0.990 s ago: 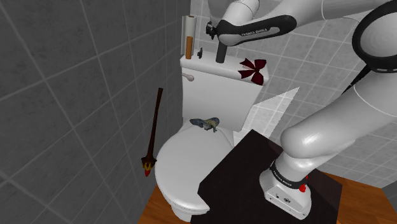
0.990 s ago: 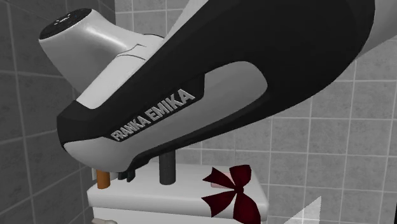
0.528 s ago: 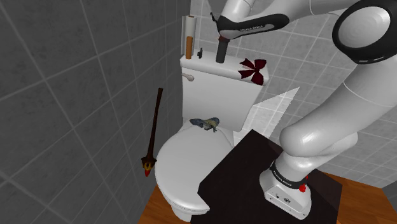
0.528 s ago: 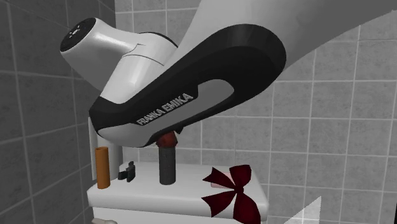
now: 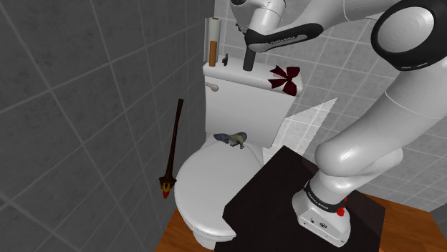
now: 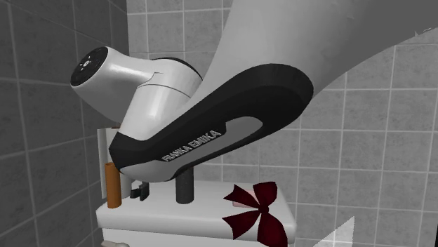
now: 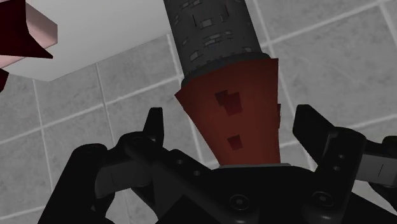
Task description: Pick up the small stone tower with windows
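Wrist view, gripper (image 7: 232, 126) jaws spread wide, red-roofed grey tower (image 7: 213, 38) between the fingers (image 7: 153, 127), seemingly untouched.

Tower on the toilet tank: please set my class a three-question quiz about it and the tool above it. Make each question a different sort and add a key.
1. True or false: the tower stands upright on the toilet tank's lid.
2. Which thing lies on the same lid, to the shoulder view's right of the tower? A) an orange cylinder B) a dark red bow C) a wooden spoon
3. Fill in: in the wrist view the fingers of the tool stand ____ on either side of the tower's dark red top, not touching it.
Key: 1 true; 2 B; 3 apart.
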You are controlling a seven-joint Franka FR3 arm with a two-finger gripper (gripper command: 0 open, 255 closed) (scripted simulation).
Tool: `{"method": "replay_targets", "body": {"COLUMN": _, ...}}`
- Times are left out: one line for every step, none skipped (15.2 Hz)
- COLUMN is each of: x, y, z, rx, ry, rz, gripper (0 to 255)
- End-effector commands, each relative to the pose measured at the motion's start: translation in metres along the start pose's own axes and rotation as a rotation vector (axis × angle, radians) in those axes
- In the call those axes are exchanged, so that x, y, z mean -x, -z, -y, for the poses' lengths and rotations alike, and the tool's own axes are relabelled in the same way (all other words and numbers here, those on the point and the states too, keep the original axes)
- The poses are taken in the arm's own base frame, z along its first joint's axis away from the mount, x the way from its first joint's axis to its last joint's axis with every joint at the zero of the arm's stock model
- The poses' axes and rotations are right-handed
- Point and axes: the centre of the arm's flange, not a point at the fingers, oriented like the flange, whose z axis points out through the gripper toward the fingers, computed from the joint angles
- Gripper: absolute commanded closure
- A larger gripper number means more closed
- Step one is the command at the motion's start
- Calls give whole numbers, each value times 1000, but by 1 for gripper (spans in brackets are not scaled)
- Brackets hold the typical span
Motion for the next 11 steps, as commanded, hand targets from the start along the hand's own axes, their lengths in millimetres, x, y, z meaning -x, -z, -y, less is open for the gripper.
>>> {"method": "replay_targets", "body": {"x": 2, "y": -1, "z": -1, "rx": 0, "ry": 0, "rz": 0, "gripper": 255}}
{"method": "replay_targets", "body": {"x": 2, "y": -1, "z": -1, "rx": 0, "ry": 0, "rz": 0, "gripper": 255}}
{"method": "replay_targets", "body": {"x": 1, "y": -1, "z": -1, "rx": 0, "ry": 0, "rz": 0, "gripper": 255}}
{"method": "replay_targets", "body": {"x": 2, "y": -1, "z": 0, "rx": 0, "ry": 0, "rz": 0, "gripper": 255}}
{"method": "replay_targets", "body": {"x": 2, "y": -1, "z": 0, "rx": 0, "ry": 0, "rz": 0, "gripper": 255}}
{"method": "replay_targets", "body": {"x": 1, "y": -1, "z": 0, "rx": 0, "ry": 0, "rz": 0, "gripper": 255}}
{"method": "replay_targets", "body": {"x": 1, "y": -1, "z": 0, "rx": 0, "ry": 0, "rz": 0, "gripper": 255}}
{"method": "replay_targets", "body": {"x": 1, "y": -1, "z": 0, "rx": 0, "ry": 0, "rz": 0, "gripper": 255}}
{"method": "replay_targets", "body": {"x": 1, "y": -1, "z": 0, "rx": 0, "ry": 0, "rz": 0, "gripper": 255}}
{"method": "replay_targets", "body": {"x": 2, "y": -1, "z": -1, "rx": 0, "ry": 0, "rz": 0, "gripper": 255}}
{"method": "replay_targets", "body": {"x": -3, "y": 2, "z": 0, "rx": 0, "ry": 0, "rz": 0, "gripper": 255}}
